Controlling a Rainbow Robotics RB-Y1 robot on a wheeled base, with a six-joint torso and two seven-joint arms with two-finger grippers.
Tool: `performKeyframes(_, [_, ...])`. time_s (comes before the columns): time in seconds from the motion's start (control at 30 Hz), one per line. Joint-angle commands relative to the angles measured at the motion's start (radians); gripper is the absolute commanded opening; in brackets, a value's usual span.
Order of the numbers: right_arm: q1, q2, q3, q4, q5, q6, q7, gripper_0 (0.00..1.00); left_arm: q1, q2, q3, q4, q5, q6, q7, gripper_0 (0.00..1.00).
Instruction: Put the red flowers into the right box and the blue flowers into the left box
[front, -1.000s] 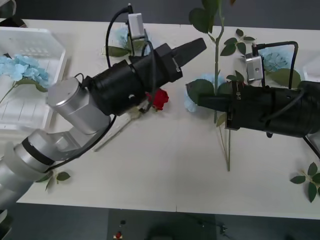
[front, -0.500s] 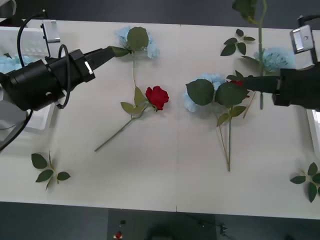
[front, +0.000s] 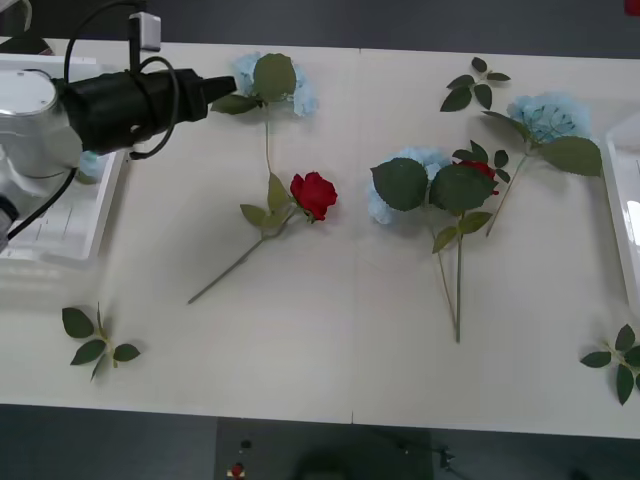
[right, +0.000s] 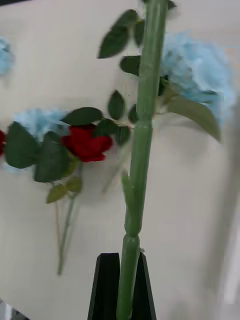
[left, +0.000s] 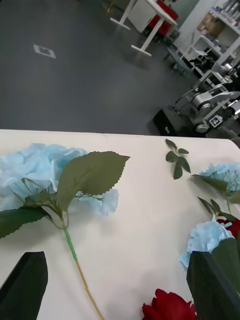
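The white table (front: 330, 340) carries everything. At nine o'clock on it sits the left box (front: 60, 245), a gridded white tray; the right box (front: 622, 215) shows as a thin rim at three o'clock. The left gripper (front: 222, 90) hangs at ten o'clock, fingers (left: 25, 290) spread wide and empty, just beside a blue hydrangea (front: 275, 78) at eleven o'clock. A second blue hydrangea (front: 405, 175) lies at centre-right beside a red rose (front: 480, 168) half under leaves, and a third (front: 545, 115) at two o'clock. Another red rose (front: 314, 194) lies at centre. The right gripper (right: 120, 287) is clamped on a thick green stem (right: 142, 130).
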Motion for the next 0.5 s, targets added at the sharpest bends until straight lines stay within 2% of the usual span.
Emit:
performKeyframes(0.03, [-0.018, -0.019, -0.012, 0.065, 0.132, -0.007, -0.025, 0.00, -0.078, -0.052, 0.009, 0.038, -0.127, -0.030, 0.137, 0.80])
performKeyframes(0.27, [-0.018, -0.019, -0.012, 0.186, 0.352, -0.008, -0.024, 0.00, -0.132, -0.162, 0.010, 0.102, -0.429, -0.093, 0.309, 0.80])
performKeyframes(0.5, [-0.018, -0.014, -0.012, 0.267, 0.435, -0.024, -0.018, 0.00, -0.138, -0.263, 0.010, 0.137, -0.702, -0.159, 0.442, 0.80])
